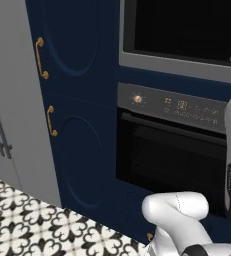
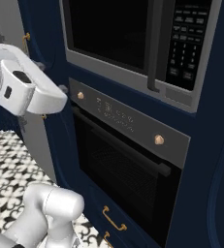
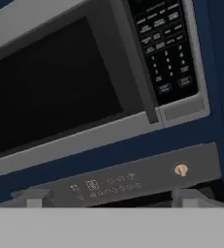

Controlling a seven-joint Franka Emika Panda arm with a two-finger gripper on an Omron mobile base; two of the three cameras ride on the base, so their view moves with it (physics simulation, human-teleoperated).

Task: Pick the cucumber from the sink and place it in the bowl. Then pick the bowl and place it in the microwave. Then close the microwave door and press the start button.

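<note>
Your gripper (image 3: 111,196) hangs with fingers spread wide, holding nothing, facing the microwave (image 3: 101,82). Its door (image 3: 50,85) sits shut, keypad (image 3: 164,46) to the right, just above the black oven (image 2: 128,164).

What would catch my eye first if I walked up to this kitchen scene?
Probably the microwave, built into dark blue cabinets, its door shut and its button panel on the right. Directly below sits a black oven with a copper knob. The white robot arm reaches in from the left.
</note>
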